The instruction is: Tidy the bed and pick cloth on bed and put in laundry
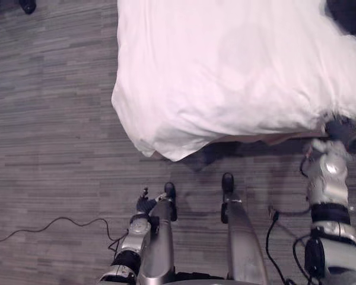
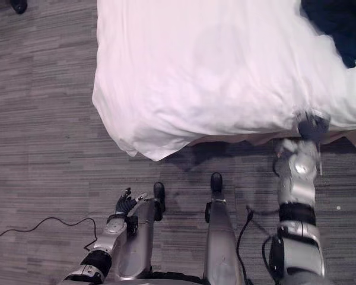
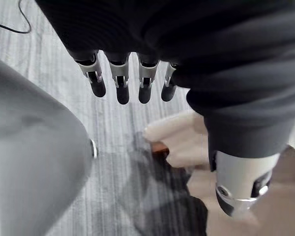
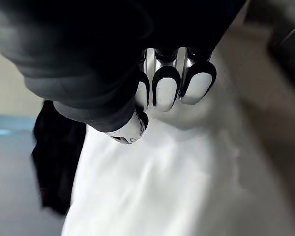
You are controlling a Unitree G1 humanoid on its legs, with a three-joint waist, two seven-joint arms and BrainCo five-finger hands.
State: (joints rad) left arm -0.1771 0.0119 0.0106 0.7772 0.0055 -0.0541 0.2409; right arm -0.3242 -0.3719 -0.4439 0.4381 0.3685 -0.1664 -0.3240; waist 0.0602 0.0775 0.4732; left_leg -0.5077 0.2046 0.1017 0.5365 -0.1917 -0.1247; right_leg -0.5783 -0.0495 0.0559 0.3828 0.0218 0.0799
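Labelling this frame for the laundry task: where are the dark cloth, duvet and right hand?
dark cloth (image 2: 338, 24), right eye view, its middle.
duvet (image 2: 196, 71), right eye view, flat top.
right hand (image 2: 312, 127), right eye view, its dark back.

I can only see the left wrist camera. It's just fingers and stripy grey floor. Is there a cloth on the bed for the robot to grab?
Observer: Yes. A dark cloth lies on the white duvet, at the bed's far right corner.
Operator: Is the other hand touching it?
Observer: No. The right hand is at the duvet's near edge, and the cloth is farther up the bed, apart from it.
Operator: And how far is my hand from the bed?
Observer: The left hand hangs low beside the robot, over the floor. It is short of the duvet corner that droops off the bed.
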